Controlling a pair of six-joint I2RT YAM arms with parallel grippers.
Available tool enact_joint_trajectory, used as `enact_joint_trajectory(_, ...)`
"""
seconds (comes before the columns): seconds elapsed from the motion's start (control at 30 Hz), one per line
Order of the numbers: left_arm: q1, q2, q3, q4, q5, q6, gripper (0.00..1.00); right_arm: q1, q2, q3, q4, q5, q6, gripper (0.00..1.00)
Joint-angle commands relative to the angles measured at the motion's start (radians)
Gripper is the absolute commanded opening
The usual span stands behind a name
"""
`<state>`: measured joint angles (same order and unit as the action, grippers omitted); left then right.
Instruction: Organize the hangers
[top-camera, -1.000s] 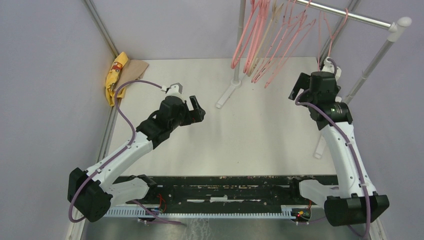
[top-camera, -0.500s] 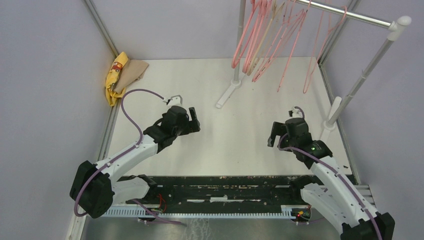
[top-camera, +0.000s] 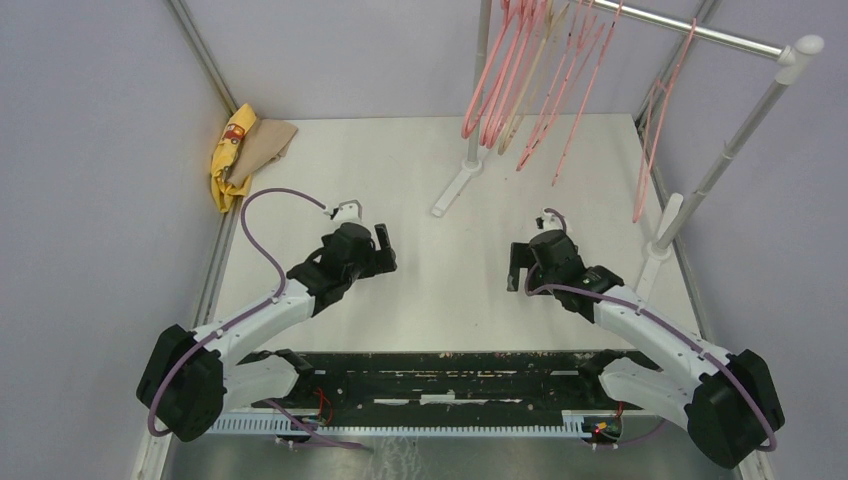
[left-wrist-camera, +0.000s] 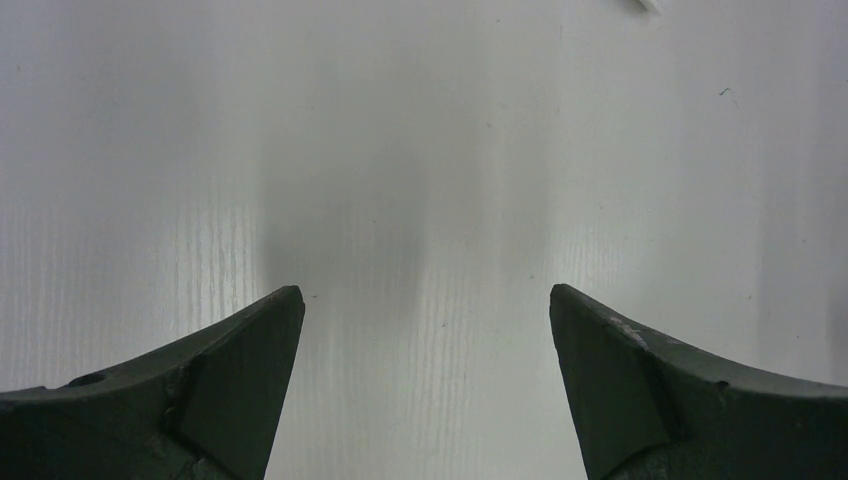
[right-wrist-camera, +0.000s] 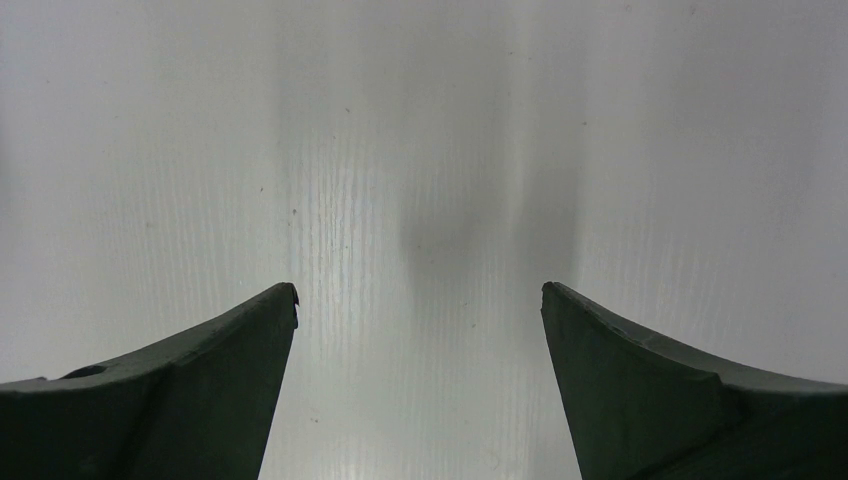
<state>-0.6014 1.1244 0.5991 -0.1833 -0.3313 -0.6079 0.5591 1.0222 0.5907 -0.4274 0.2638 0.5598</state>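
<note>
Several hangers hang from the silver rail (top-camera: 700, 30) at the back right. Thick pink ones (top-camera: 497, 70) bunch at its left end, with a beige one (top-camera: 527, 95) and thin pink ones (top-camera: 572, 95) beside them. A single thin pink hanger (top-camera: 657, 135) hangs apart near the rail's right end. My left gripper (top-camera: 385, 250) (left-wrist-camera: 425, 300) is open and empty over bare table, left of centre. My right gripper (top-camera: 515, 268) (right-wrist-camera: 420, 295) is open and empty too, low over the table right of centre, well short of the rail.
The rail stand's white feet (top-camera: 455, 188) (top-camera: 652, 262) rest on the table at centre back and right. A yellow cloth (top-camera: 228, 150) and a tan cloth (top-camera: 270, 140) lie in the back left corner. Grey walls enclose the white table (top-camera: 450, 250).
My right arm has dropped from beside the rail down to the table's middle right. The left arm has drawn back slightly. The lone thin pink hanger has swung right along the rail.
</note>
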Motion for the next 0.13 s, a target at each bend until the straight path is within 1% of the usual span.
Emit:
enact_joint_trajectory(0.0, 0.003, -0.014, -0.005, 0.065, -0.035, 0.039, 0.99, 0.005, 0.002, 0.032, 0.059, 0.053, -0.032, 1.0)
enact_joint_trajectory(0.1, 0.003, 0.001, -0.004, 0.074, -0.028, 0.032, 0.99, 0.006, 0.016, 0.041, 0.039, 0.07, -0.043, 1.0)
